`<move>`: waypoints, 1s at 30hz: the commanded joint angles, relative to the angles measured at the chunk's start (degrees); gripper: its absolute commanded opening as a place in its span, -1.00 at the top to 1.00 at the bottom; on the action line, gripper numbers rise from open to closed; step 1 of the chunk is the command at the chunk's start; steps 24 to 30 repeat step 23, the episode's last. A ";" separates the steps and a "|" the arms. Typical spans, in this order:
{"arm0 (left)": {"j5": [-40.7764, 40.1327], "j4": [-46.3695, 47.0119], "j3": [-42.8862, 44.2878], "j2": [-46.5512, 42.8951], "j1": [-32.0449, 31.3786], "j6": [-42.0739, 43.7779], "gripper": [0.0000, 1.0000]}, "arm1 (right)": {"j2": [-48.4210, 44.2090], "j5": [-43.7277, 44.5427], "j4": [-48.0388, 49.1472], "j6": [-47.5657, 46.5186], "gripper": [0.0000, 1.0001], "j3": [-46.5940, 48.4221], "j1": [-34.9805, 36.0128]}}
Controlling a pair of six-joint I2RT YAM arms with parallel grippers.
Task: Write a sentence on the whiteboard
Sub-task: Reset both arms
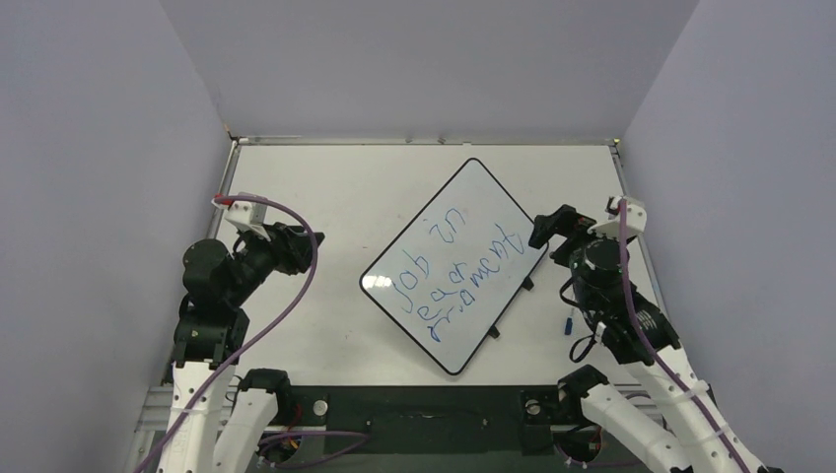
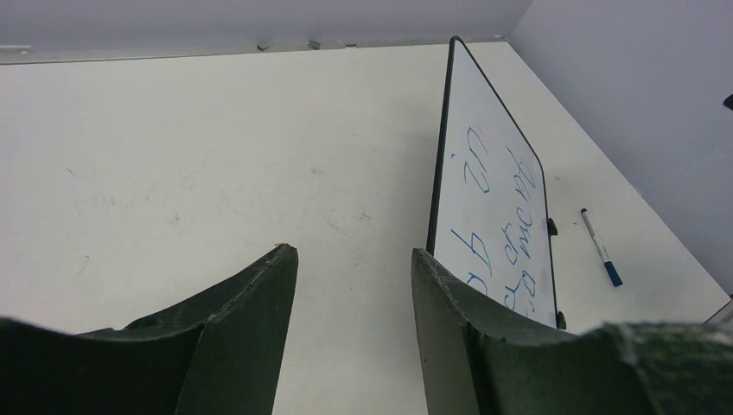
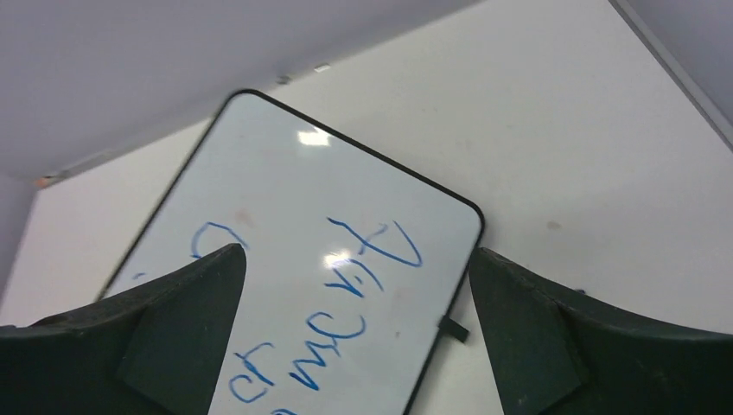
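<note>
Closest to the lenses are the dark fingers themselves. On the right gripper we see them spread wide with nothing between them, only the whiteboard lying below. On the left gripper they stand parted too, and empty, above the bare white table.

Moving outward from the right fingers, we look down on two rounded corners of the board and part of the sentence in blue marker. From above, we place this gripper at the board's right-hand corner (whether it touches the edge we cannot tell). The left gripper sits well apart from the board, off its left side.

The board lies flat and turned on the diagonal, in the middle of the table and nearer the right arm. Its lettering runs in three wobbly lines, of which we read only the first, roughly "job in". A marker pen with a blue cap lies on the table beside the board's right edge, apart from it and near the right arm.
</note>
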 commanded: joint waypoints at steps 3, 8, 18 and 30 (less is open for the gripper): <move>-1.14 -0.22 2.38 -0.28 0.58 0.63 0.03 | -5.79 -15.82 14.80 -5.76 -0.95 -2.90 0.42; -1.16 -0.43 2.33 -0.28 0.58 0.72 0.03 | -7.33 -17.64 16.53 -4.38 -0.96 -5.04 0.37; -1.13 -0.75 2.42 -0.18 0.64 0.98 0.03 | -9.14 -18.22 18.80 -5.08 -0.98 -6.95 0.42; -1.02 -0.88 2.41 -0.08 0.66 1.06 0.03 | -10.15 -16.12 17.87 -5.83 -1.00 -6.49 0.42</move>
